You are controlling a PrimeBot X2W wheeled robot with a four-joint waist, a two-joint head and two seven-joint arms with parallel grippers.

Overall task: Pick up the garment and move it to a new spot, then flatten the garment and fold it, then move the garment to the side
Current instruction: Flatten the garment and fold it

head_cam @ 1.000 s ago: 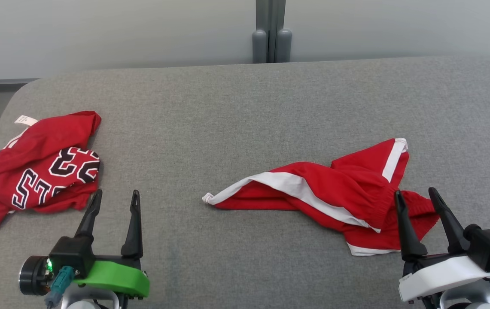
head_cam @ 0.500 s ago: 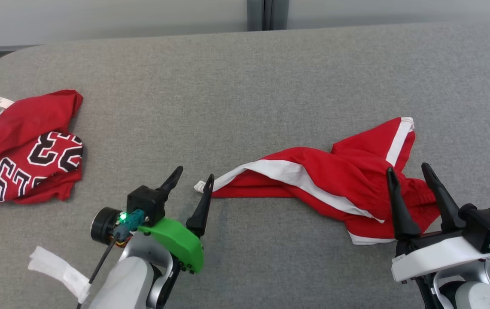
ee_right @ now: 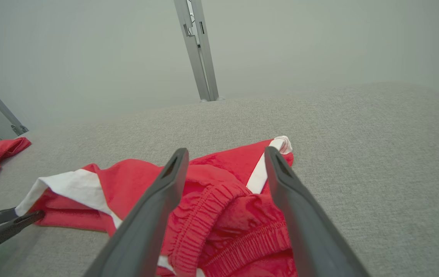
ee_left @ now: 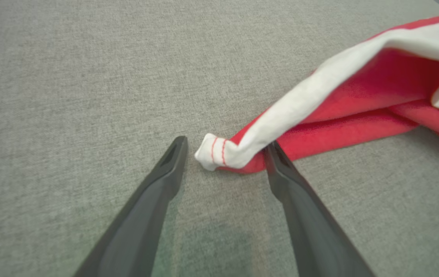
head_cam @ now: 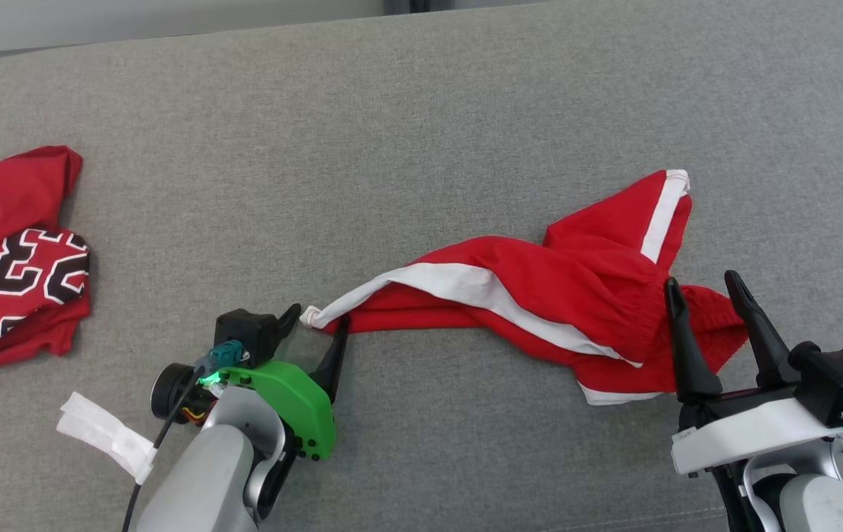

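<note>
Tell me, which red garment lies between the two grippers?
The white-striped shorts. The numbered jersey lies far left, beyond the left gripper.

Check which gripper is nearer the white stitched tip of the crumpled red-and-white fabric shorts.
Left. The left gripper has its open fingers straddling that tip; the right gripper is over the bunched waistband of the shorts, the opposite end.
</note>
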